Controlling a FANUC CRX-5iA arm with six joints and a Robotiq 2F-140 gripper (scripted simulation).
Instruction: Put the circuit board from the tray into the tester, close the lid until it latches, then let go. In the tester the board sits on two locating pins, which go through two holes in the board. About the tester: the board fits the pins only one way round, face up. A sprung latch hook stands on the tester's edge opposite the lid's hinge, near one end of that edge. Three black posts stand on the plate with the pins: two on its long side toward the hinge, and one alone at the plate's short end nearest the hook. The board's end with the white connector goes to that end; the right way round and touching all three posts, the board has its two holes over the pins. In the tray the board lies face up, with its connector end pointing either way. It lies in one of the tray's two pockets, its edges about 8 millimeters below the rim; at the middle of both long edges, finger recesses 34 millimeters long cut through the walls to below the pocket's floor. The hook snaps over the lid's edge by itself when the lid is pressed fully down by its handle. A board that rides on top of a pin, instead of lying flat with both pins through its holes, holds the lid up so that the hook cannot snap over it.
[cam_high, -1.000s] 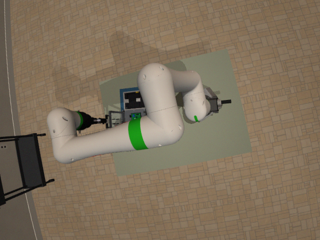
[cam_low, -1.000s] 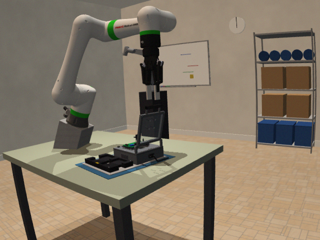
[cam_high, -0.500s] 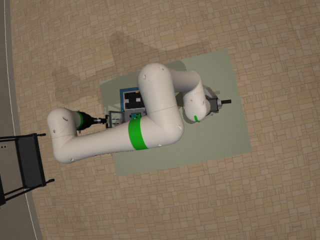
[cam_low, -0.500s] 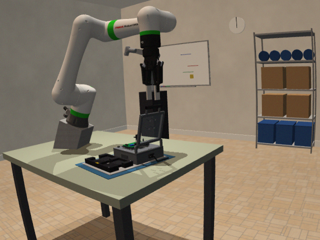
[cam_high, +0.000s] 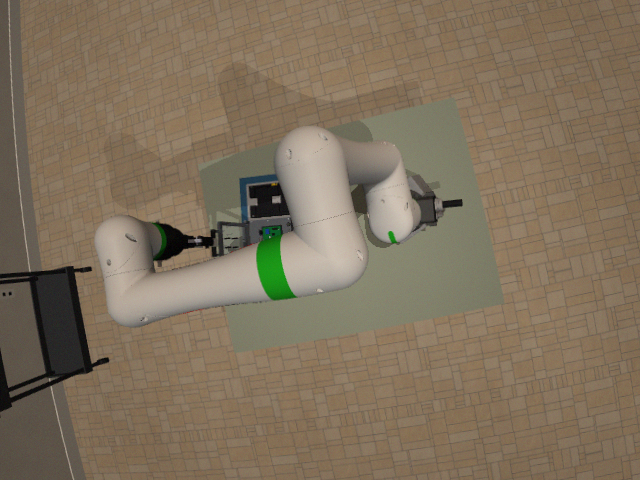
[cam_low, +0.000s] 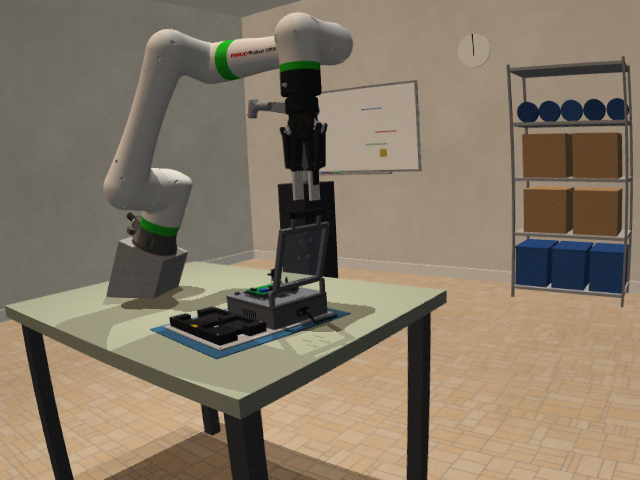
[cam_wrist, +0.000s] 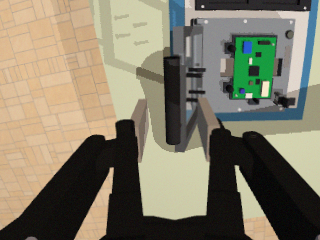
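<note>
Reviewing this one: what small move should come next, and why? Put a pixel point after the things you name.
Probably lower the open claw (cam_low: 306, 198) (cam_wrist: 172, 112) straight down around the black cylindrical handle (cam_low: 306, 213) (cam_wrist: 172, 100): the fingertips are above it with a gap, the grey-framed clear lid (cam_low: 303, 253) stands raised, and the green circuit board (cam_low: 258, 290) (cam_wrist: 254, 67) is already in the tester.
</note>
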